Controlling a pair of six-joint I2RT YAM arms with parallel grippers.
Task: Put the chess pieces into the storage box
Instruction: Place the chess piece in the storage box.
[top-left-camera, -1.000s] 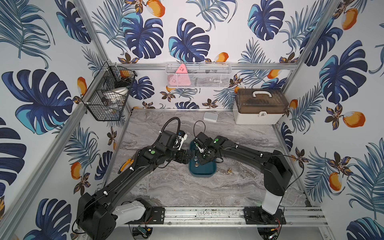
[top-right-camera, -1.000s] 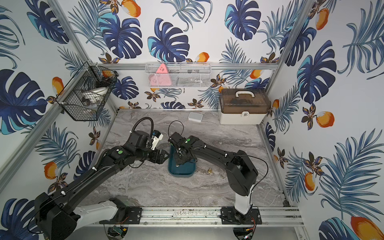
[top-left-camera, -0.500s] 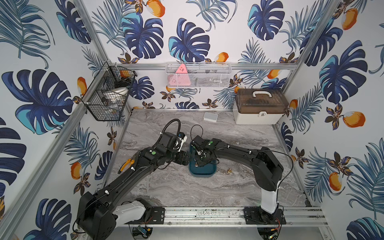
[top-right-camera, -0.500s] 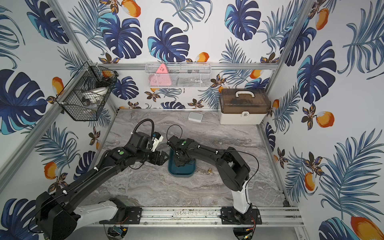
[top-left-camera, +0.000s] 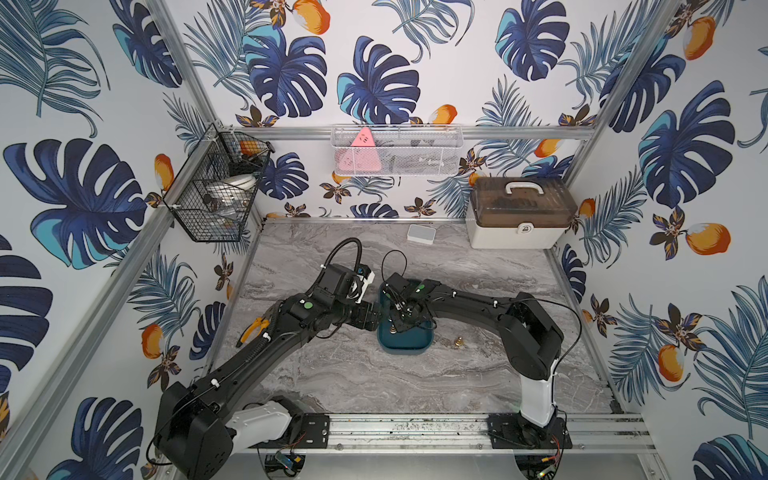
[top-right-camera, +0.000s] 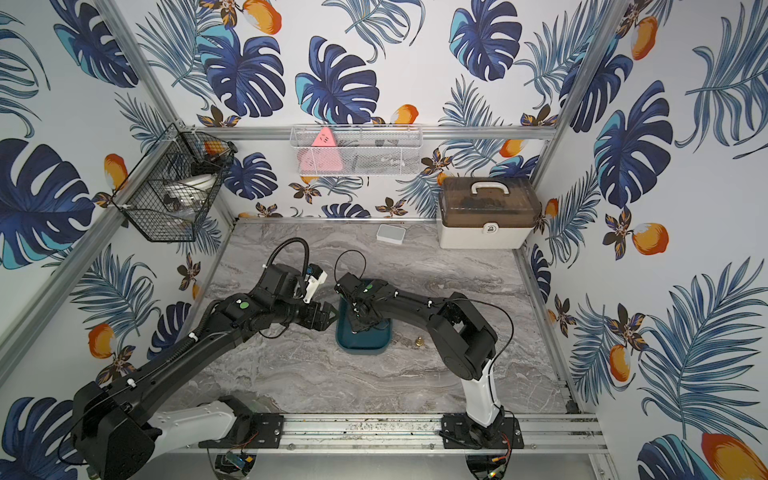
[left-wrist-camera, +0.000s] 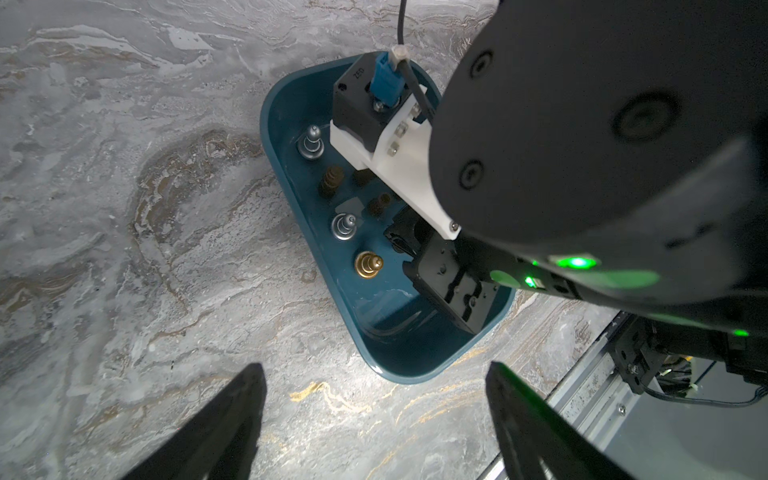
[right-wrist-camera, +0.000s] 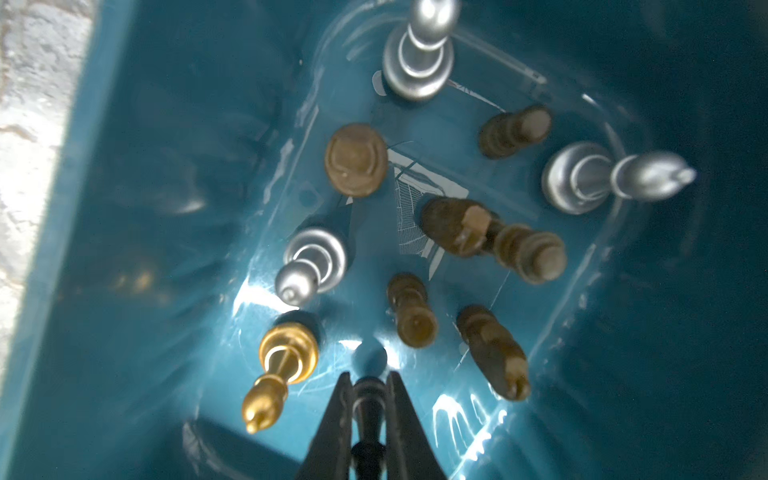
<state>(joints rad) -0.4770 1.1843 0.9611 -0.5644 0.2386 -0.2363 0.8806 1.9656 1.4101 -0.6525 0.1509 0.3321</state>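
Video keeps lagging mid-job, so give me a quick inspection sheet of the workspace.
Surface: grey marble tabletop; one gold piece stands outside the storage box.
Job's things: storage box holds silver, brown and brass-coloured chess pieces.
Clutter: white case, small white box, orange-handled tool near the left wall.
Grippers: left gripper open beside the box; right gripper shut on a dark piece over the box.
Cables: black loops at both wrists, none in the box.
Surroundings: black wire basket, white mesh basket on the walls.

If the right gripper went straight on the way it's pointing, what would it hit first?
Probably the floor of the storage box, bare between the gold piece and a brown piece; the dark piece in the right gripper would touch first.
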